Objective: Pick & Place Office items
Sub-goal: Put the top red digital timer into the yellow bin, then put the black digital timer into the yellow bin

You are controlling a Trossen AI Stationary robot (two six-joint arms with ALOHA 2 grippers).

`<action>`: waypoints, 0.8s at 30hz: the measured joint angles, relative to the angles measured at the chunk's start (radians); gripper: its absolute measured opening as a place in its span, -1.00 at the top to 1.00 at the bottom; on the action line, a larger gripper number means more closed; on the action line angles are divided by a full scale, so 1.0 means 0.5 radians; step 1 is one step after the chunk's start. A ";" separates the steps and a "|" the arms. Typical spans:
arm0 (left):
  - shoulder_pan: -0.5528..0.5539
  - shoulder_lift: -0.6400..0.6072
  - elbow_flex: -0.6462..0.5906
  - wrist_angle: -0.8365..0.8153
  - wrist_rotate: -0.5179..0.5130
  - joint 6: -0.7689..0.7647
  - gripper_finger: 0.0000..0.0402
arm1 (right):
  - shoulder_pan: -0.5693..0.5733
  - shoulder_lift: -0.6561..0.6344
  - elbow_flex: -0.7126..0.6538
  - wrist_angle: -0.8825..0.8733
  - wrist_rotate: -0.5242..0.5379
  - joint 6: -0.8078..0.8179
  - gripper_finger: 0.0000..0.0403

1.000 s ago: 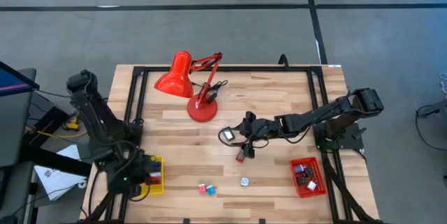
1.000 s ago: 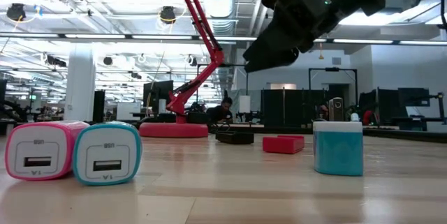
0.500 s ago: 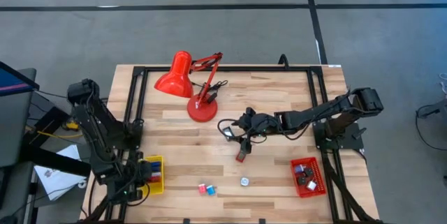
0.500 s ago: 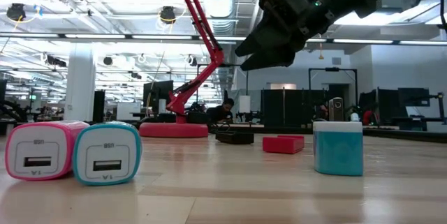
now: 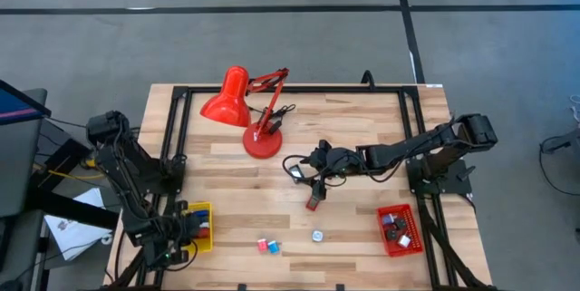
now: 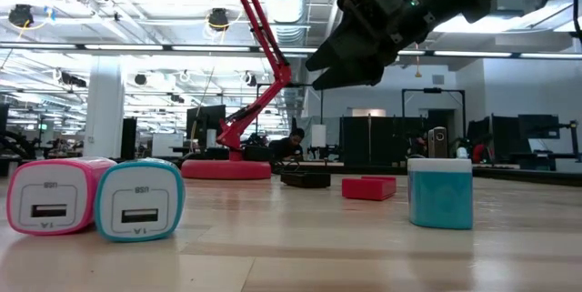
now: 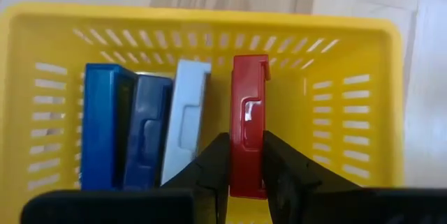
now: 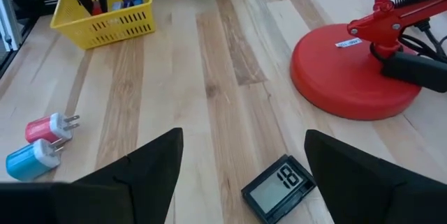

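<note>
In the left wrist view my left gripper (image 7: 246,142) reaches into the yellow tray (image 7: 349,56), shut on a red block (image 7: 248,91) that stands next to a pale blue block (image 7: 187,112) and two dark blue ones (image 7: 105,126). My right gripper (image 8: 244,175) is open and hovers above a small black timer with a grey display (image 8: 279,190), near the table's middle (image 5: 304,171). A pink charger (image 8: 49,128) and a blue charger (image 8: 31,160) lie on the table. A red block (image 5: 314,202) and a white-and-teal block (image 5: 317,235) lie nearer the near edge. My left gripper pinches the red block between its two fingers (image 7: 213,172), at the block's end nearest the camera (image 7: 248,175). The fingers come from above, pointing down into the tray. The block stands upright among the other blocks; whether its lower end rests on the tray floor cannot be told.
The red desk lamp's base (image 5: 261,143) stands just beyond the timer, with its cable (image 5: 294,166) trailing close by. The red tray (image 5: 399,229) with several items sits at the table's near right. Bare wood lies between the chargers (image 5: 267,247) and the yellow tray (image 5: 201,227).
My right gripper has stayed over the timer and has risen slightly in the low view. My left arm has moved down, with its gripper staying at the yellow tray.
</note>
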 joint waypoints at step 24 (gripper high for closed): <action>0.001 -0.041 0.000 0.001 0.057 0.008 0.54 | 0.003 0.000 0.000 0.009 -0.005 0.001 -0.45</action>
